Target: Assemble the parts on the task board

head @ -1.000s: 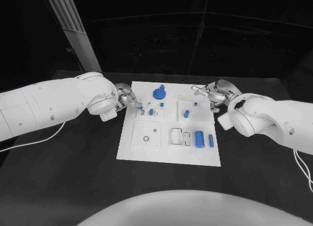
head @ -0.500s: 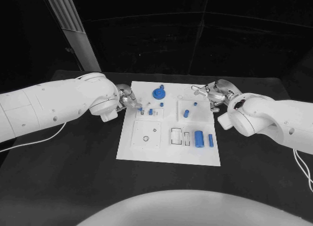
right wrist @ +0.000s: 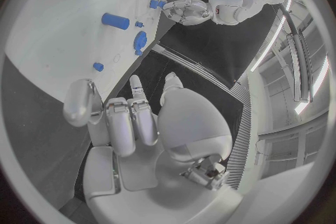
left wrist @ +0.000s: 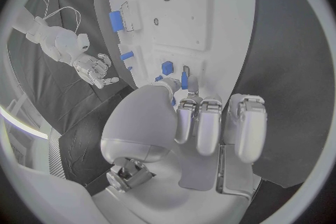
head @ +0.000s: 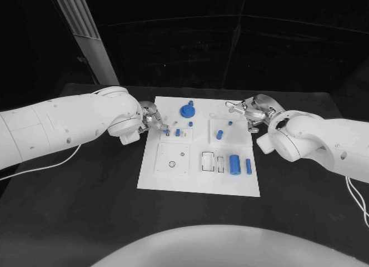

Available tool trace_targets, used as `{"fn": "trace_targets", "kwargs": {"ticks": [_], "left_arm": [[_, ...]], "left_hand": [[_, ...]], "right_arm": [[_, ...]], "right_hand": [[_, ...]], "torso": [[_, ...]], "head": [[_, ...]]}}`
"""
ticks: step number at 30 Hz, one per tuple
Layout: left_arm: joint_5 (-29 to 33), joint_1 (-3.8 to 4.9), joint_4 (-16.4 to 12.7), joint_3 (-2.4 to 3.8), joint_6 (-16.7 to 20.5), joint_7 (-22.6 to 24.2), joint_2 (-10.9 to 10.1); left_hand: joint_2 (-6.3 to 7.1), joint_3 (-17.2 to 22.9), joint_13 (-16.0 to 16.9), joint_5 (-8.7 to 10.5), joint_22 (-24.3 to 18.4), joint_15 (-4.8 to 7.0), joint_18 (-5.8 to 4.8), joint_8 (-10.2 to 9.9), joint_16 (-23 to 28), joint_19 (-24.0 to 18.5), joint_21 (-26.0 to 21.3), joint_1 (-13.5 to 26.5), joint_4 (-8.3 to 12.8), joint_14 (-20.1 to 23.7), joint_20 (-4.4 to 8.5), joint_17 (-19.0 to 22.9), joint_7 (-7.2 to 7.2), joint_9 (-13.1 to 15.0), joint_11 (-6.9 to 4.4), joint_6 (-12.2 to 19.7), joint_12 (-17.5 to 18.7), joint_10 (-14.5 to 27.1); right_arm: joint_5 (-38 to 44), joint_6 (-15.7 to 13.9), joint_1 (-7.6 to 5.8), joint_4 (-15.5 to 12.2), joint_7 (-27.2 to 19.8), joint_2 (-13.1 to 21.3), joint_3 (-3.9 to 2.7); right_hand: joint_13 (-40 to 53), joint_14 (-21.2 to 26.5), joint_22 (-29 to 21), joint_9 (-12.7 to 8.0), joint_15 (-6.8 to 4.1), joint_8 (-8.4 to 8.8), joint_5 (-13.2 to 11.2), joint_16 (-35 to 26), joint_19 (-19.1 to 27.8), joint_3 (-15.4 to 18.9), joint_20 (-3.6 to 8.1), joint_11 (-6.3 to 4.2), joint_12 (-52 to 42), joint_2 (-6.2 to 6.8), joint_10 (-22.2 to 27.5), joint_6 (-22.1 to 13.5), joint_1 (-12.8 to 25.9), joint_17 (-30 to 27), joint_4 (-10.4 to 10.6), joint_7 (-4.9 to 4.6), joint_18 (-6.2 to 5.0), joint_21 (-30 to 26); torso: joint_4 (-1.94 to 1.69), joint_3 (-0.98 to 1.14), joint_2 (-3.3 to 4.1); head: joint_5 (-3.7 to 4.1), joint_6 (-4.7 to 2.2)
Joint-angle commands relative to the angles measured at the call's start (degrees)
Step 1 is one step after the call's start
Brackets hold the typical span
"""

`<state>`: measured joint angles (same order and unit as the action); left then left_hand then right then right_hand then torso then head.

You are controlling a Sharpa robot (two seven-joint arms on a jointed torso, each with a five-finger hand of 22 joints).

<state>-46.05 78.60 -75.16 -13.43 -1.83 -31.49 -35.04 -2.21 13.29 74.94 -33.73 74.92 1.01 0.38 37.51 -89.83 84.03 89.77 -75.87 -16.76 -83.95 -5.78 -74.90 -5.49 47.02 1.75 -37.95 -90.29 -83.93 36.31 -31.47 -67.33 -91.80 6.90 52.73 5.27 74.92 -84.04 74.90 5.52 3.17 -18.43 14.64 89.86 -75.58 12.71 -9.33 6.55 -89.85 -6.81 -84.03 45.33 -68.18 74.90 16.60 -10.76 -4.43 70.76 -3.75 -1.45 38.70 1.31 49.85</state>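
Since a second ago the left hand (head: 153, 122) has edged a little rightward onto the left edge of the task board (head: 199, 178); right hand (head: 250, 111) unchanged in place.

Count, head view: one white task board, centre of frame on the black bench (head: 72, 211). Blue parts on it, eight seen: one round knobbed part (head: 188, 109) at the board's top; one small peg (head: 191, 123) below it; two small blocks (head: 177, 132) near the left fingers, left of centre; one short cylinder (head: 220, 134) and one small peg on the raised plate right of centre; two upright bars, a larger bar (head: 234, 164) and a slimmer bar (head: 249, 166), lower right of the board. Two dark rings sit on the lower-left plate.

Left hand: in the left wrist view, fingers (left wrist: 209, 126) lie side by side, curled downward, thumb tip reaching toward a small blue block (left wrist: 167, 67) and a pin (left wrist: 185, 77). Whether anything is pinched, cannot tell.

Right hand: over the board's upper-right edge. In the right wrist view the fingers (right wrist: 133, 120) are loosely curled, slightly parted, holding nothing; parts lie apart from them, beyond the fingertips.
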Motion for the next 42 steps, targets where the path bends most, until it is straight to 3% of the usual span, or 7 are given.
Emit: {"fn": "trace_targets", "kwargs": {"ticks": [1, 14, 31, 42], "left_arm": [[-0.38, 0.04, 0.10, 0.02, -1.49, -0.85, 0.15], [-0.44, -0.03, 0.57, 0.02, -2.91, -1.27, 0.44], [-0.46, -0.18, 1.44, 0.02, -2.43, -0.86, 0.90], [-0.46, -0.25, 1.67, 0.02, -2.01, -0.36, 0.87]], "left_hand": [[-0.13, -0.35, 15.06, 0.34, 15.08, -0.47, -0.38, 0.35, -0.17, 5.97, 0.23, 0.24, -0.03, -6.05, -0.25, -15.10, -0.03, -0.05, 0.29, 0.30, 0.29, -6.07], [-0.24, -0.48, 15.06, 0.79, 15.08, -0.49, -0.38, 0.38, -0.17, 5.97, 0.23, 0.52, -0.03, -6.05, -0.29, -15.10, -0.04, -0.18, 0.32, 0.34, 0.29, -6.07], [-0.41, -0.43, 15.06, 0.85, 15.08, -0.50, -0.38, 0.42, -0.17, 5.97, 0.23, 0.56, -0.02, -6.05, -0.31, -15.10, -0.03, -0.23, 0.31, 0.29, 0.29, -6.07], [-0.69, -0.37, 15.06, 0.88, 15.08, -0.51, -0.38, 0.47, -0.17, 5.97, 0.23, 0.71, -0.06, -6.05, -0.33, -15.10, -0.03, -0.32, 0.31, 0.18, 0.29, -6.07]], "right_arm": [[0.18, -0.17, -0.07, -0.18, -0.52, 0.02, -0.03], [0.18, -0.14, -0.07, -0.24, -0.51, 0.02, -0.03], [0.18, -0.13, -0.07, -0.20, -0.54, -0.03, -0.03], [0.18, -0.15, -0.07, -0.14, -0.53, -0.06, -0.03]], "right_hand": [[15.08, -5.96, 5.13, 0.09, -0.33, -0.36, 0.20, 0.14, 0.15, 0.41, 0.27, -0.09, -0.15, 0.05, -5.97, -0.43, -0.69, 15.10, 0.01, 0.06, -0.82, -0.15], [15.08, -5.96, 5.12, 0.09, -0.33, -0.42, 0.19, 0.14, 0.15, 0.46, 0.27, -0.09, -0.15, 0.02, -5.97, -0.46, -0.71, 15.10, 0.03, 0.06, -0.82, -0.18], [15.08, -5.96, 5.12, 0.09, -0.33, -0.42, 0.19, 0.14, 0.15, 0.46, 0.27, -0.09, -0.15, 0.02, -5.97, -0.46, -0.71, 15.10, 0.03, 0.06, -0.82, -0.18], [15.08, -5.96, 5.12, 0.09, -0.33, -0.42, 0.19, 0.14, 0.15, 0.46, 0.27, -0.09, -0.15, 0.02, -5.97, -0.46, -0.71, 15.10, 0.03, 0.06, -0.82, -0.18]], "torso": [[-0.02, 0.00, 0.04], [-0.04, 0.01, -0.02], [-0.03, 0.00, 0.05], [-0.03, 0.01, 0.00]], "head": [[0.02, 0.04], [0.02, 0.10], [0.08, -0.17], [0.17, 0.06]]}}
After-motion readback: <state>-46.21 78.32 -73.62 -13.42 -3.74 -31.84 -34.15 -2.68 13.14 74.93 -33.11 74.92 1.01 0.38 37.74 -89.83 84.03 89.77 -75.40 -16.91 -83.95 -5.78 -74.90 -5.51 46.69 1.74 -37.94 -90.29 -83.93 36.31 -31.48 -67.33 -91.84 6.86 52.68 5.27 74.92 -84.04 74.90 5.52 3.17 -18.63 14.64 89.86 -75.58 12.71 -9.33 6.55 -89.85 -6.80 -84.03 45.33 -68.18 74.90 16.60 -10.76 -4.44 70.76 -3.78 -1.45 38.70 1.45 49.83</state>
